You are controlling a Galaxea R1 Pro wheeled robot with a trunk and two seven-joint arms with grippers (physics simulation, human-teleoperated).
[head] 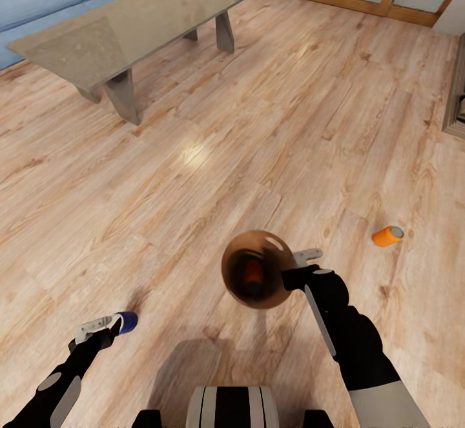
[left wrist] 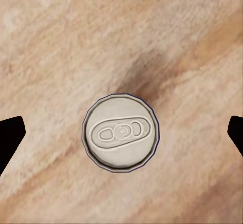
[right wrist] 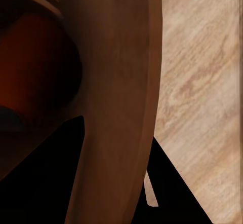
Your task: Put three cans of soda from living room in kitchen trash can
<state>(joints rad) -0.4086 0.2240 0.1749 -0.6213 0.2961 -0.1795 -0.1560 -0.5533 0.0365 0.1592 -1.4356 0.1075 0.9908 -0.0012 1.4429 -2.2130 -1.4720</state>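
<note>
Blue can [left wrist: 121, 132] stood upright on the floor [left wrist: 61, 46], axis toward the left gripper [left wrist: 121, 138], centred between its wide-spread fingers; right gripper [head: 303, 266] clamped the trash can [head: 258, 270] rim.

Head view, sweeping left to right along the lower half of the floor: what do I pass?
left gripper over the blue can → trash can, held by the right gripper, an orange can inside → orange can standing upright.
</note>
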